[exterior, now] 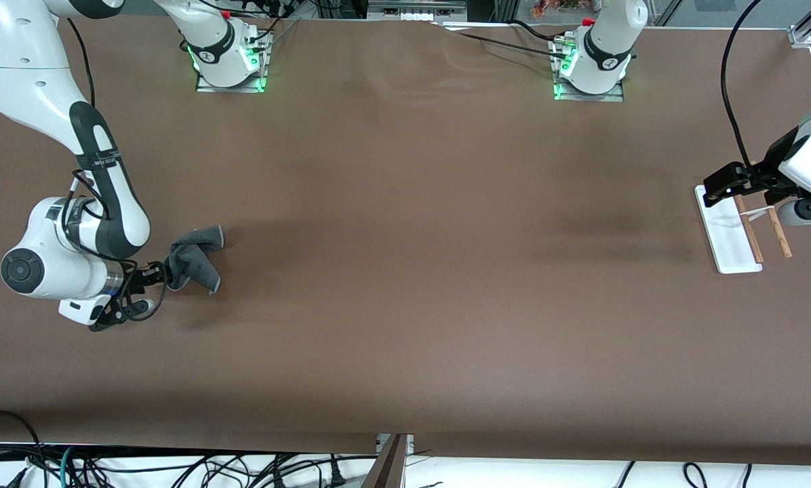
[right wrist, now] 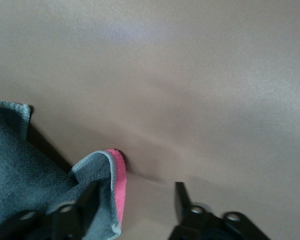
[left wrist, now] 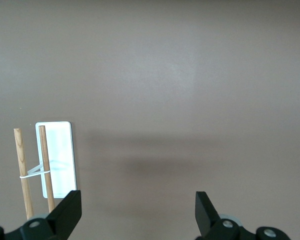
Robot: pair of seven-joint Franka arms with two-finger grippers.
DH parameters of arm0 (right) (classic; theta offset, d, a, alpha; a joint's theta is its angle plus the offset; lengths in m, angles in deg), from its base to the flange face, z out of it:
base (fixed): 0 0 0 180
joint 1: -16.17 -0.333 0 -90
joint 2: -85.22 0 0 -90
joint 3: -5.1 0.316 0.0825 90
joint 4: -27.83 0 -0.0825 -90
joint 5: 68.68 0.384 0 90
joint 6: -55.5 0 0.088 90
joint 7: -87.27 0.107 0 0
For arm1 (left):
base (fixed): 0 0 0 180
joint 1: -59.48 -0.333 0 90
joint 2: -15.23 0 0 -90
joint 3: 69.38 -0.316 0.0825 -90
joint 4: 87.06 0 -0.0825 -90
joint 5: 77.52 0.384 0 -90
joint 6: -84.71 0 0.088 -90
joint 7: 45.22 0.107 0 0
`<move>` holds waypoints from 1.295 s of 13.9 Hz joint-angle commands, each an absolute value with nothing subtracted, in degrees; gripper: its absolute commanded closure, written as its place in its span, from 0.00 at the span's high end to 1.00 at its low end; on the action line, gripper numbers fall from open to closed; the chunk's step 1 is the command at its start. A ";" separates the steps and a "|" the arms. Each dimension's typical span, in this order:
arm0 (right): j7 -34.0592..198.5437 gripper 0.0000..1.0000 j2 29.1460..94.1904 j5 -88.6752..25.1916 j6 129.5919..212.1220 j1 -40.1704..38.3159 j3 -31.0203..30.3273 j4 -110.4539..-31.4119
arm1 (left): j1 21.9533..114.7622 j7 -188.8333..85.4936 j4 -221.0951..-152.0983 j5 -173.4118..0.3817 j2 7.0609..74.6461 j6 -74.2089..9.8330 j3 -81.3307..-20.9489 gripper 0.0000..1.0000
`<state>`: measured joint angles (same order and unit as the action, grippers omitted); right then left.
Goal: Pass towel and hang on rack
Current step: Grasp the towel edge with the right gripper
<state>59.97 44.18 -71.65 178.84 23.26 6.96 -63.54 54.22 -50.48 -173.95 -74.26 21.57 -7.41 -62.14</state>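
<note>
The brown surface [exterior: 405, 271] carries four arms, one towel and one rack. The right arm bends down at its own end of the surface, wrist turned sideways, so the right gripper [exterior: 153, 276] sits low at the edge of the towel [exterior: 194, 261]. The left arm reaches out at its own end, with the left gripper [exterior: 724, 184] over the rack [exterior: 731, 234].

The towel is a crumpled grey heap showing a strip of pink-red underside. The rack has a white flat base and two thin wooden rods joined by a short white crosspiece.

The right jaws are spread, one finger [right wrist: 85, 205] touching the towel's folded edge and the other on bare surface. The left jaws are spread wide, holding nothing.
</note>
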 commanded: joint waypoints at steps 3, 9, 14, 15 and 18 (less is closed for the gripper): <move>59.50 0.00 44.44 -70.78 176.10 23.29 7.21 -64.90 | 53.95 -49.35 -172.14 -72.78 22.44 -7.05 -61.73 1.00; 59.24 0.00 45.32 -66.48 173.28 23.29 10.19 -54.46 | 53.95 -49.35 -172.14 -72.78 22.44 -7.05 -61.73 1.00; 66.24 0.00 47.87 -66.83 164.78 21.19 16.25 -45.15 | 53.95 -49.35 -172.14 -72.78 22.44 -7.05 -61.73 1.00; 71.66 0.00 47.87 -67.09 161.44 18.83 16.70 -41.56 | 53.95 -49.35 -172.14 -72.78 22.44 -7.05 -61.73 1.00; 90.73 0.00 47.87 -67.18 156.84 9.96 16.62 -35.46 | 53.95 -49.35 -172.14 -72.78 22.44 -7.05 -61.73 1.00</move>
<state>81.40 48.79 -67.27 159.41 15.05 17.12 -39.54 54.22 -50.48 -173.93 -74.26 21.59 -7.42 -62.13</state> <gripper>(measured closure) 0.982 0.000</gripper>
